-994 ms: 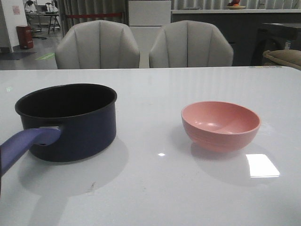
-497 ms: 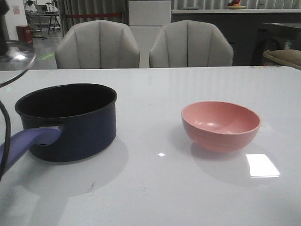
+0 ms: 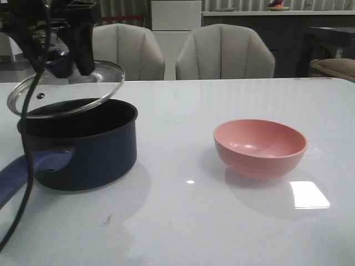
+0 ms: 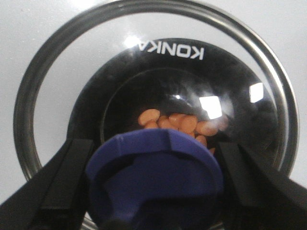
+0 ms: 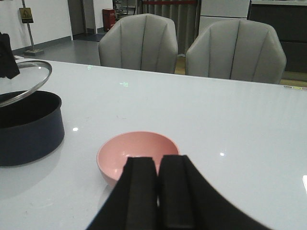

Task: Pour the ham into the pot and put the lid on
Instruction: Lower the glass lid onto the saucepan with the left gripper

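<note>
on the left, our left pincer (image 3: 62, 55) pinches the blue knob (image 4: 156, 184) of the lid (image 3: 65, 91), a finger on each side. the lid hangs tilted just above the pot (image 3: 83, 144) on the tabletop (image 3: 183, 221). we think glass and metal make it hard, a bit heavy and easy to break, so the knob is the best place to hold. through the glass we see the ham (image 4: 180, 123) lying in the pot. further right the pink bowl (image 3: 259, 147) sits empty. our right pincer (image 5: 158, 191) is pressed together, holding nothing.
</note>
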Controlling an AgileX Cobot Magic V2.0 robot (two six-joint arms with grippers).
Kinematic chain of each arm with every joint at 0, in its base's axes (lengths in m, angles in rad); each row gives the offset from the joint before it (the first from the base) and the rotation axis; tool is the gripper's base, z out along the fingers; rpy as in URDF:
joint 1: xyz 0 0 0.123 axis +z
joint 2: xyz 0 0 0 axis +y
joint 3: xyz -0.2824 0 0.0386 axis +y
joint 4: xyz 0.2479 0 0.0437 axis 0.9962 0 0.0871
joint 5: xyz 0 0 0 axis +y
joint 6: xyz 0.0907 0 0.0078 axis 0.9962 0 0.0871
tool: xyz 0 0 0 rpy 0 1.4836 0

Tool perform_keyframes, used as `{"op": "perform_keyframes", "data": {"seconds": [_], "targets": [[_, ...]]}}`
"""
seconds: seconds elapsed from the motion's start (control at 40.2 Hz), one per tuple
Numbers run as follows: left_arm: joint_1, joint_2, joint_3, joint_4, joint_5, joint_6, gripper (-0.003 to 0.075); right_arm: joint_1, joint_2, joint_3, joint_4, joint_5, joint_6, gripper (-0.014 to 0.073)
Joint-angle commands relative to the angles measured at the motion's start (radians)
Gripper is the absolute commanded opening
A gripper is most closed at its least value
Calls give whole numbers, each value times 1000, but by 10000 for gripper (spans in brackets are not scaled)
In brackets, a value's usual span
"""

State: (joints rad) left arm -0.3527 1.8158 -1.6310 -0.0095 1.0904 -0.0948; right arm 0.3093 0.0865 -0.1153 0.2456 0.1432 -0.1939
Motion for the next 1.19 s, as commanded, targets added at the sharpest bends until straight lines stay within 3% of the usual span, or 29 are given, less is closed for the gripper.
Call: {"op": "perform_keyframes", "data": {"seconds": [0.0, 0.273, 0.571, 1.168], "targets": [[-28, -26, -60, -6, -8, 0, 316, 0, 11, -29, 2, -72, -10, 151], [-35, 13, -68, -1, 47, 2, 331, 0, 11, -29, 2, -72, -10, 151], [-35, 24, -68, -7, 16, 2, 524, 0, 11, -29, 2, -72, -10, 151], [-35, -31, -126, -10, 29, 9, 509, 0, 11, -29, 2, -72, -10, 151]]}}
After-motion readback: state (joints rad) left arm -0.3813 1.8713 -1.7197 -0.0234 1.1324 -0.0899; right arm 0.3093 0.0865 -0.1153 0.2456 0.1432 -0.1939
